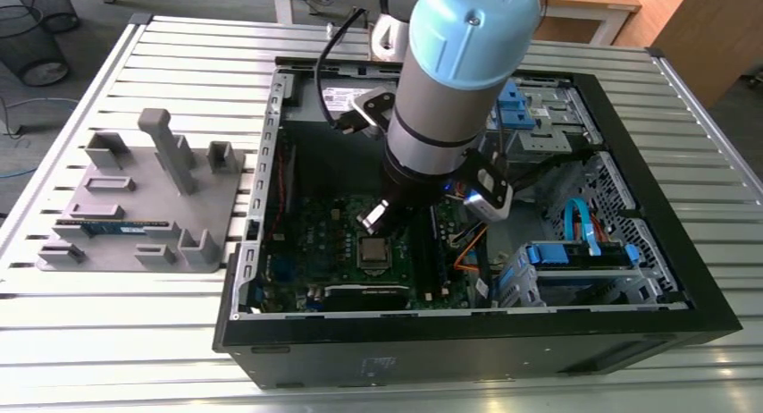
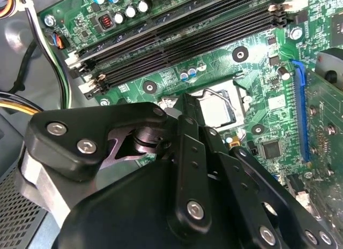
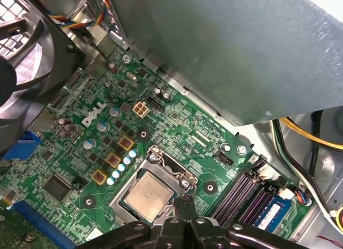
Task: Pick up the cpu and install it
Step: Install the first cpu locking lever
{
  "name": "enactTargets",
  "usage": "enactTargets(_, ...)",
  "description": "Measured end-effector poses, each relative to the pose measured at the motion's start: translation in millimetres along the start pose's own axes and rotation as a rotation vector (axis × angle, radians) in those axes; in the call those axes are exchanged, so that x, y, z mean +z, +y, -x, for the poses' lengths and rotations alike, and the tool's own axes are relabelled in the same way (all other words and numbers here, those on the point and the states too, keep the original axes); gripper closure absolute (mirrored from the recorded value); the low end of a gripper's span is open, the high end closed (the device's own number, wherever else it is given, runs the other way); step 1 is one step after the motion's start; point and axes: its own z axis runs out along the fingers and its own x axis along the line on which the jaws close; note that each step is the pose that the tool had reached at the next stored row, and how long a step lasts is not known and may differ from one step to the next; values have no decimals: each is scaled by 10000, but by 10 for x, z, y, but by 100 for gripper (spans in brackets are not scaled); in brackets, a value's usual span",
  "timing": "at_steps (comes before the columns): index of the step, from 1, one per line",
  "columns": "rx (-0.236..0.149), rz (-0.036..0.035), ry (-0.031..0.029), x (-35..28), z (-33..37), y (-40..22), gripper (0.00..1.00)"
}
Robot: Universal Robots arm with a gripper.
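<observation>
Closest in, pincer [image 3: 185, 198] pressed together, nothing pinched, tips low over the board by one corner of the socket [image 3: 161, 156]. Just beside the tips: cpu [image 3: 149, 194], flat in the socket, silver top up, seemingly seated already; square, so no long axis to favour. In the first wrist view, nearly the whole top plain, with memory slots [image 3: 238, 191] near on the tips' other side. In the second wrist view, cpu [image 2: 218, 107] partly behind the finger links, though the tips' sideways offset from it clearer there. Farther out, in the exterior view, cpu [image 1: 374, 250] low inside the open case [image 1: 477, 331], arm [image 1: 459, 64] reaching in from above. Well apart, toward the exterior view's left, fixture plate [image 1: 120, 194] with a memory stick [image 1: 113, 225], on the bench [image 1: 120, 341].
</observation>
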Motion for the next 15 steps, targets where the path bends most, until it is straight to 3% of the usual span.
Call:
enactTargets(11, 339, -37, -8, 4, -43, -56, 89)
enactTargets(15, 692, -65, -20, 6, -44, -59, 89)
